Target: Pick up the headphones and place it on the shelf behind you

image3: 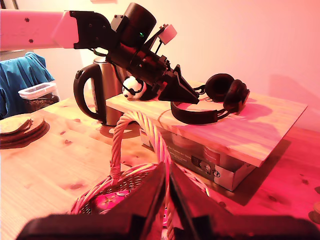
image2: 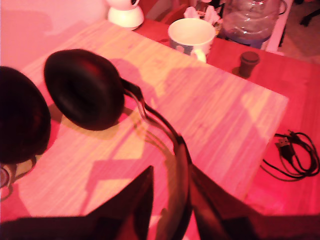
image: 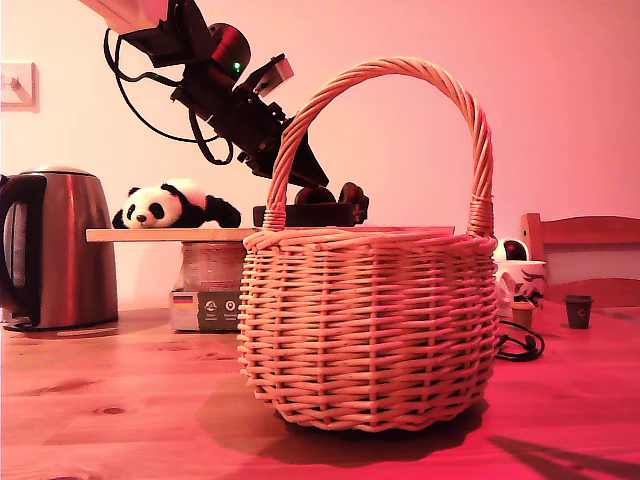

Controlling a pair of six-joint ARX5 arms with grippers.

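my first pincer (image2: 167, 200) is clamping the headband of the headphones (image2: 85, 95), its two dark fingers (image2: 135, 205) pressing on either side of the band. the second wrist view is showing the same grip from outside: my first pincer (image3: 182, 95) is reaching down from its arm onto the headband, while the ear cups of the headphones (image3: 227, 92) are resting on the shelf (image3: 250, 130). the shelf, a light wooden plank, is lying flat on boxes on the wooden surface (image: 120, 400). in the exterior view the headphones (image: 310, 210) are showing only partly, hidden behind the wicker basket (image: 370, 330), with the shelf (image: 170, 235) stretching toward the exterior view's left. a toy panda (image: 175, 205) is lying on the shelf there, and a steel kettle (image: 60, 245) is standing beside it.

my second pincer (image3: 167, 190) is hovering over the wicker basket (image3: 125, 185), its fingers drawn together with only a thin slit between them and gripping nothing. a white mug (image2: 190, 32) and a black cable (image2: 295, 155) are sitting just past the shelf's end.
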